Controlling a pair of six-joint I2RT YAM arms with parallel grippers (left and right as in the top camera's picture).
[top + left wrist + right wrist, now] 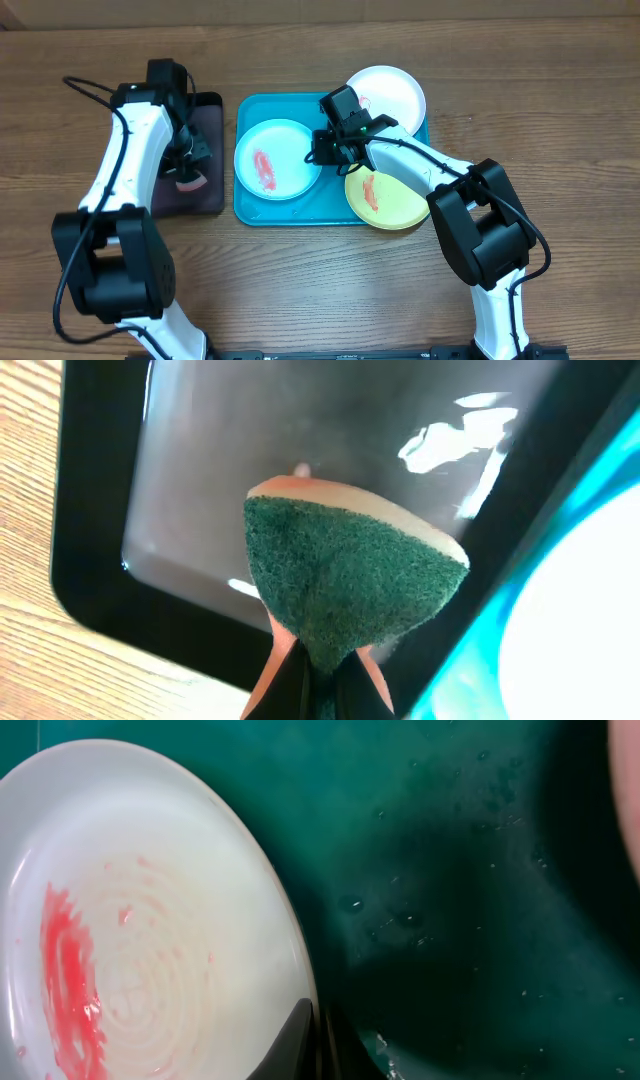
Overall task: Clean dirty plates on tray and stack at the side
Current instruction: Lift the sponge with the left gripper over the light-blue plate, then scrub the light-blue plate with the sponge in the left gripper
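Observation:
The turquoise tray holds three plates. A light blue plate with a red smear lies at its left. The white plate leans on the far right corner, and the yellow-green plate, also smeared red, overhangs the near right rim. My right gripper is shut on the light blue plate's right rim. The right wrist view shows that plate pinched at my right gripper over the wet tray. My left gripper is shut on a green-faced sponge above the black tray.
The black tray lies just left of the turquoise tray, under my left gripper and the sponge. The wooden table stretches around both trays. In the left wrist view, the turquoise tray's rim runs along the right.

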